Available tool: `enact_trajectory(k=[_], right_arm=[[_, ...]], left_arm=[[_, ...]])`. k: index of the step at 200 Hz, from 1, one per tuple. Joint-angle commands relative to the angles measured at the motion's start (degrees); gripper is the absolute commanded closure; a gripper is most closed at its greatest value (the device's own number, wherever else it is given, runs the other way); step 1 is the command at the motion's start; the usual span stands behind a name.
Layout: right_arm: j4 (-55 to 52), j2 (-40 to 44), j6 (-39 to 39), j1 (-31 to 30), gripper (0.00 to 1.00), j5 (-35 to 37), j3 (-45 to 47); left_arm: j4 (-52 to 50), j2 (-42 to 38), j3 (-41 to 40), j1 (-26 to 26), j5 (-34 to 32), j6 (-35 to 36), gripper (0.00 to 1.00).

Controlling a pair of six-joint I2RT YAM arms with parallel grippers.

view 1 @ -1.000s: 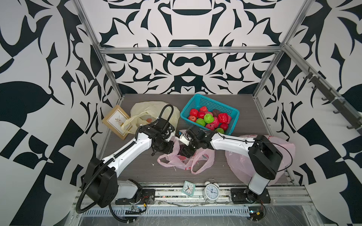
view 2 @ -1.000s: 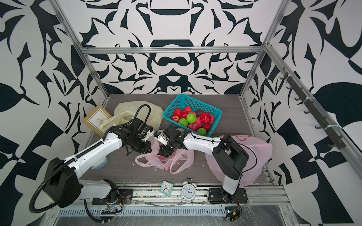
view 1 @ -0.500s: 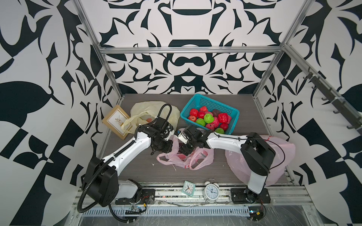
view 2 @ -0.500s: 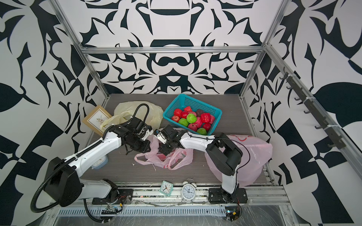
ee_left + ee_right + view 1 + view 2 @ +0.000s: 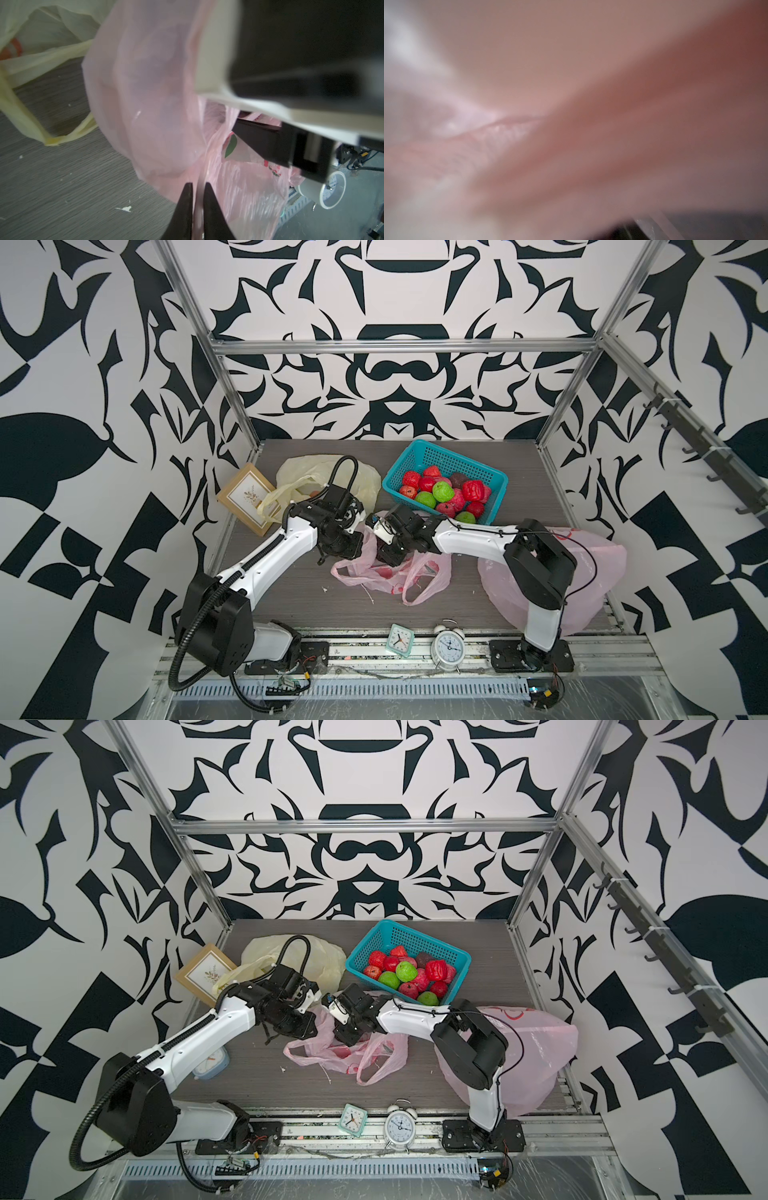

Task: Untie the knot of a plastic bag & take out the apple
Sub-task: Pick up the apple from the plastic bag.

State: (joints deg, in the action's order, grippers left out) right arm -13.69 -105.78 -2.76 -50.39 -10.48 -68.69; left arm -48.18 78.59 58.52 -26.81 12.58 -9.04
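A small pink plastic bag (image 5: 428,572) (image 5: 382,1052) lies crumpled mid-table, its two handle loops loose on the wood. My left gripper (image 5: 349,549) (image 5: 301,1029) (image 5: 197,185) is shut on a fold of the bag's film at its left edge, lifting it. From the right, my right gripper (image 5: 388,558) (image 5: 347,1036) is pushed down into the bag's mouth. Its wrist view shows only blurred pink film (image 5: 571,124), so its jaws are hidden. One black right finger (image 5: 266,143) shows inside the bag in the left wrist view. The apple is hidden.
A teal basket (image 5: 446,456) of red and green fruit stands just behind the bag. A yellowish bag (image 5: 320,472) and a picture frame (image 5: 245,497) lie at the back left. A large pink bag (image 5: 598,572) fills the right side. Two clocks (image 5: 401,639) (image 5: 449,645) sit at the front rail.
The right gripper has barely moved, but its jaws have closed partway in the bag's mouth. The left gripper has kept its hold.
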Motion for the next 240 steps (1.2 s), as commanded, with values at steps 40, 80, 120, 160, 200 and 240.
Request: enact_trajectory(k=[40,80,120,160,200,240], right_arm=[[-0.66,17.64,-3.05,-0.27,0.59,-6.91,5.49],[-1.1,27.03,-2.77,-0.23,0.59,-12.79,5.66],[3.78,35.82,-1.6,0.05,0.56,-11.88,7.37],[3.0,38.55,-1.71,1.1,0.56,-4.42,5.85],[-0.3,35.28,-0.01,5.48,0.55,6.97,1.72],[-3.68,26.58,5.28,15.62,0.56,11.28,-4.52]], left_arm=[[0.37,0.78,6.64,2.46,-2.77,-2.11,0.86],[-1.74,1.07,14.27,2.5,-6.96,-1.76,0.86],[-2.34,-0.9,19.52,2.51,-9.5,-0.59,0.85],[-1.22,-2.85,21.54,2.47,-10.97,0.08,0.85],[-1.41,-1.95,20.53,2.51,-10.49,0.12,0.84],[2.06,-2.79,16.51,2.51,-9.33,0.64,0.78]])
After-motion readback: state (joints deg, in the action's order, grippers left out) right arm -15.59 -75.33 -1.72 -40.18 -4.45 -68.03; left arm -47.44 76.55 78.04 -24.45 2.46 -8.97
